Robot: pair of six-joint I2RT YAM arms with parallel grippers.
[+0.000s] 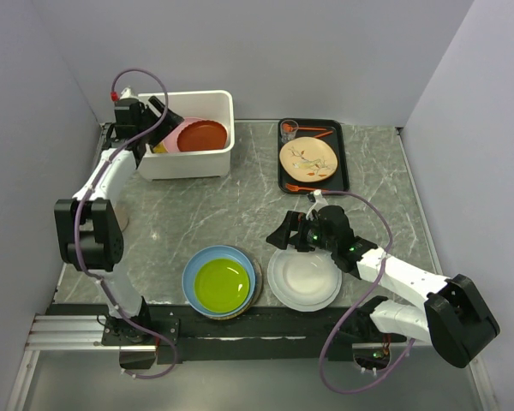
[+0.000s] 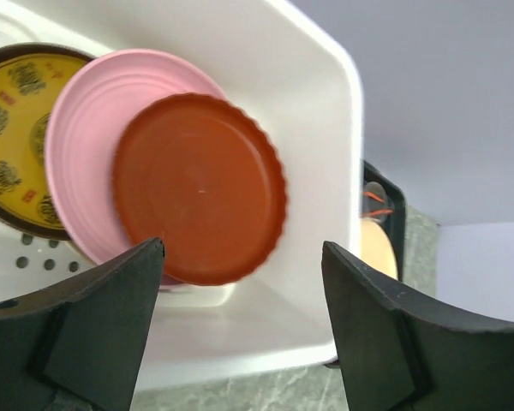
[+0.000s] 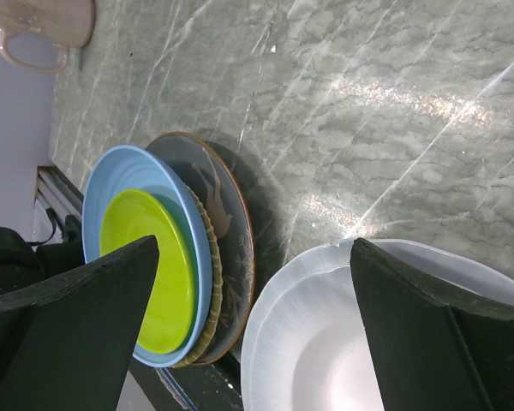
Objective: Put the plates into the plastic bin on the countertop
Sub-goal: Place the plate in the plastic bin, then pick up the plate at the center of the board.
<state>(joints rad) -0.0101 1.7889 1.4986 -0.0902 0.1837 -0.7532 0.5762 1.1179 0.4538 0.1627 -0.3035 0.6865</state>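
While my left gripper (image 2: pixel 242 257) hangs over the plastic bin (image 2: pixel 325 94) with fingers spread and nothing between them, the red-brown plate (image 2: pixel 201 188) lies just past my fingertips. It rests on the pink plate (image 2: pixel 77 163), which overlaps the gold-patterned plate (image 2: pixel 13 120) off to one finger's side. They look tilted rather than flat, so I judge one could slide, and a low retreat could clip a rim or the bin's wall.

On the countertop (image 3: pixel 368 103) my right gripper (image 3: pixel 255 253) is spread wide and empty too. Outside one finger sits the stack: lime green plate (image 3: pixel 146 265) on blue plate (image 3: pixel 128 171), with the dark deer plate (image 3: pixel 227 214) beneath. The white plate (image 3: pixel 325 342) lies under the gap, nearer the other finger. It lies flat, so a fingertip may skid off its rim and shove it into the stack. Its edge looks doubled; I cannot tell whether two plates would rise together.
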